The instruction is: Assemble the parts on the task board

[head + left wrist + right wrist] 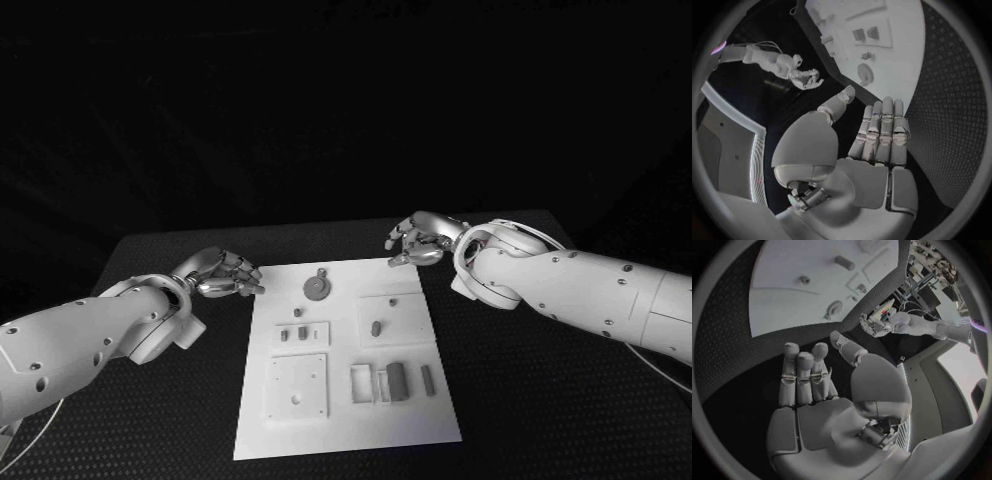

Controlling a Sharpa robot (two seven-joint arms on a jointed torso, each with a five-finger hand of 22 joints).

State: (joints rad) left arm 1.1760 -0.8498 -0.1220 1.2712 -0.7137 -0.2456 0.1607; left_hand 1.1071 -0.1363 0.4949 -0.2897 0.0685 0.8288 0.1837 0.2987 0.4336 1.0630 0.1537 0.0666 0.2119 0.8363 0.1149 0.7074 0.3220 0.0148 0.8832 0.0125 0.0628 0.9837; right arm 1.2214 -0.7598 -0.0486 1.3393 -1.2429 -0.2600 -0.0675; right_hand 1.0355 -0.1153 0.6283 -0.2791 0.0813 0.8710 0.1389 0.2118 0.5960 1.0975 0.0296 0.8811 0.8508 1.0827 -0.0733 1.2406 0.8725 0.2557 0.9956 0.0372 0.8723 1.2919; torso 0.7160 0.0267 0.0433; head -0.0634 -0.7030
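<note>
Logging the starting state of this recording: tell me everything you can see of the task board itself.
The task board is a flat white rectangular plate lying on the black table, between the two hands, its long side running away from the robot. Raised white outlines and shallow recesses divide its surface. Small grey parts lie on it: a round disc near the far edge, short pegs in the middle, upright blocks nearer the robot. Neither the left hand nor the right hand touches it; both are empty.
</note>
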